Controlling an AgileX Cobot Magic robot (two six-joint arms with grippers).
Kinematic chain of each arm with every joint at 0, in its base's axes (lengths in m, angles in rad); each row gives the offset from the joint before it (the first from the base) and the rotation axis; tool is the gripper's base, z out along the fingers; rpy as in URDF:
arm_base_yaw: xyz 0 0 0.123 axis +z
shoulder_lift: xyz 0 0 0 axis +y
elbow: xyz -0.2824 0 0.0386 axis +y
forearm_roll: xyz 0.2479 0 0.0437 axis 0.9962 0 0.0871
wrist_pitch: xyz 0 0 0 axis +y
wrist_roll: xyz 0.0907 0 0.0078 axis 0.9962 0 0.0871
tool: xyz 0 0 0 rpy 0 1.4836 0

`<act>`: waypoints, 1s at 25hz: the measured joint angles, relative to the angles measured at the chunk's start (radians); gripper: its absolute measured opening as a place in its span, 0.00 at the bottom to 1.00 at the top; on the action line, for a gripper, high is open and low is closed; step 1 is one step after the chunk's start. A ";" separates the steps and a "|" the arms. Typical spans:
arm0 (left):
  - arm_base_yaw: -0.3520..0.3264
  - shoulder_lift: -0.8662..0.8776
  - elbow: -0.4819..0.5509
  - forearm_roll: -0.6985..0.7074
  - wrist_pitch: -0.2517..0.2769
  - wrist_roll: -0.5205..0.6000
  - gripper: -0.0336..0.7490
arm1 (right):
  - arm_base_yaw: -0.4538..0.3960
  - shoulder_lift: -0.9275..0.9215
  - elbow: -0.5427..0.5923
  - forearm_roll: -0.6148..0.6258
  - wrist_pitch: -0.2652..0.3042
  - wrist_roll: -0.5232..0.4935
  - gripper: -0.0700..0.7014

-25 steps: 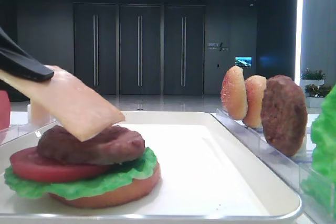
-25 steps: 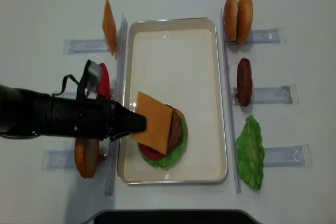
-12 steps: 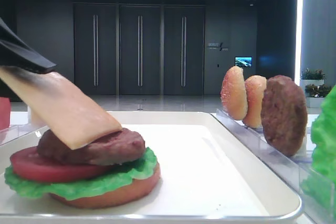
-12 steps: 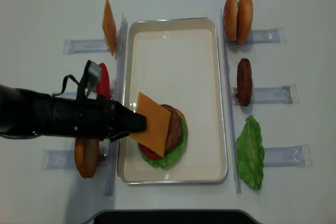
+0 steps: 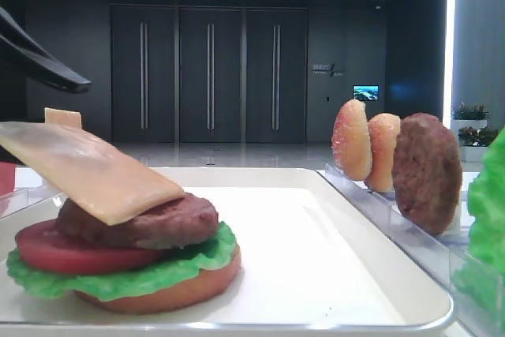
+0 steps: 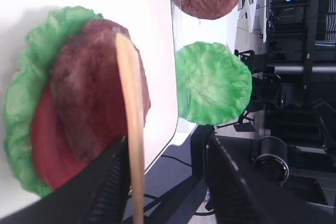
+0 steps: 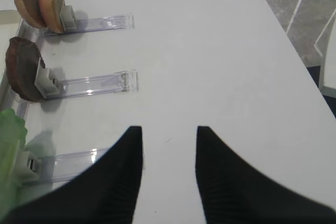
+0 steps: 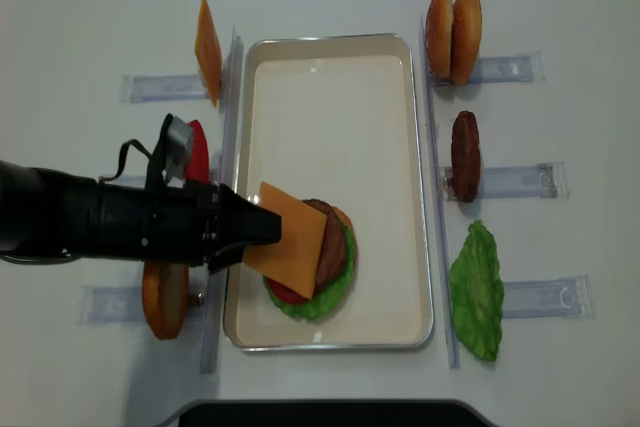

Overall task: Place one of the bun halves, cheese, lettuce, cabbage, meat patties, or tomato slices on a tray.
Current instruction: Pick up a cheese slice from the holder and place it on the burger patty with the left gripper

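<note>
Altogether:
cheese point(image 8: 293, 238): two slices, one on the stack
meat patties point(image 8: 464, 155): two
bun halves point(image 8: 452, 20): four
left gripper point(image 8: 262, 228): jaws apart, holding nothing
right gripper point(image 7: 168, 148): jaws apart, holding nothing

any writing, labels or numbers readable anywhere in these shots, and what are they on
None can be read.
Small wall sign beside the dark doors: pale lettering, too small and blurred to read.
Lit screen on the same wall: bright picture, no legible text.
The tray, the clear plastic holders and the cheese carry no visible markings.
</note>
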 joint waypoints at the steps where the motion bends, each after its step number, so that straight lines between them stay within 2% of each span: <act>1: 0.000 0.000 0.000 -0.001 0.000 -0.008 0.51 | 0.000 0.000 0.000 0.000 0.000 0.000 0.41; 5: 0.000 0.000 0.000 -0.002 -0.001 -0.050 0.51 | 0.000 0.000 0.000 0.000 0.000 0.000 0.41; 9: 0.000 0.000 0.000 0.015 -0.043 -0.095 0.51 | 0.000 0.000 0.000 0.000 0.000 0.000 0.41; 12: 0.000 0.000 -0.001 0.016 -0.053 -0.113 0.51 | 0.000 0.000 0.000 0.000 0.000 0.000 0.41; 20: 0.000 0.000 -0.070 0.092 -0.055 -0.231 0.51 | 0.000 0.000 0.000 0.000 0.000 0.000 0.41; 25: 0.000 0.000 -0.078 0.109 -0.055 -0.269 0.51 | 0.000 0.000 0.000 0.000 0.000 0.000 0.41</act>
